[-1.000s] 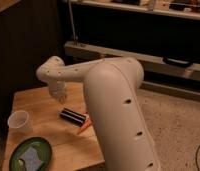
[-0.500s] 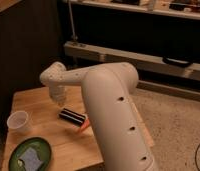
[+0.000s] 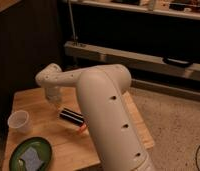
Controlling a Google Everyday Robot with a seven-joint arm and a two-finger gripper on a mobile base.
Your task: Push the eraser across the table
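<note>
Because the end effector (image 3: 55, 100) hangs low over the back-left part of the surface (image 3: 34, 104), just beside the upper-left end of the eraser (image 3: 71, 116), the step in hand is judged to be the approach to contact. A push is not yet evident. Contact between the two cannot be confirmed from this view. The end effector points downward below the white wrist housing. Whether it is open or closed cannot be told.

The eraser lies flat near the middle of the surface, with its long axis running from upper left to lower right. Its far right end meets the outline of the arm (image 3: 105, 115), which hides the right half of the surface. A small orange carrot (image 3: 83, 128) lies just beside the eraser on its near side, partly hidden by the arm. A pale cup (image 3: 19, 121) stands near the left edge, well apart from the eraser. A green plate (image 3: 18, 151) occupies the near-left corner and carries a flat grey-blue item (image 3: 31, 158).

The next move probably calls for the following:
1. Set the end effector at eraser height, against one face of the block.
2. Sweep in a straight line so that the block slides without pivoting.
3. Choose a path that avoids the carrot. A push toward the near right is likely to drive the eraser into it.
</note>
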